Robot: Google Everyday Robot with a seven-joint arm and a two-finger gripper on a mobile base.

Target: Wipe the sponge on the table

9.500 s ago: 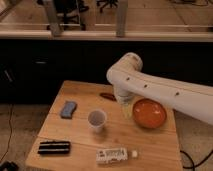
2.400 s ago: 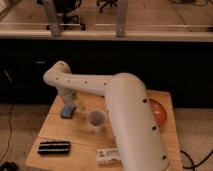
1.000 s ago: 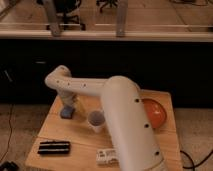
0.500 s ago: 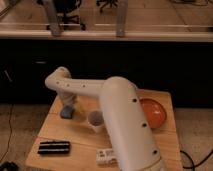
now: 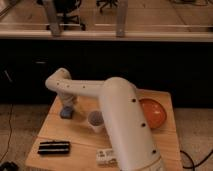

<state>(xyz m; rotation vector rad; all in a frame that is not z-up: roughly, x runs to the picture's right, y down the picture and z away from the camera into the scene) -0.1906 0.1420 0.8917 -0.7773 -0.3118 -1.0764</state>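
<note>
The blue-grey sponge (image 5: 67,113) lies flat on the left part of the light wooden table (image 5: 75,136). My white arm rises from the lower right and bends at an elbow above the table's left side. From there it comes straight down, so the gripper (image 5: 68,104) sits right on top of the sponge. The gripper's tip is hidden where it meets the sponge.
A white cup (image 5: 95,120) stands just right of the sponge, close to the arm. Behind the arm at the right sits an orange bowl (image 5: 153,113). A black ridged block (image 5: 54,147) and a white flat bottle (image 5: 107,157) lie near the front edge.
The arm has swung from over the bowl across to the sponge. Over the last second the gripper has sunk slightly and the sponge has stayed in place.
</note>
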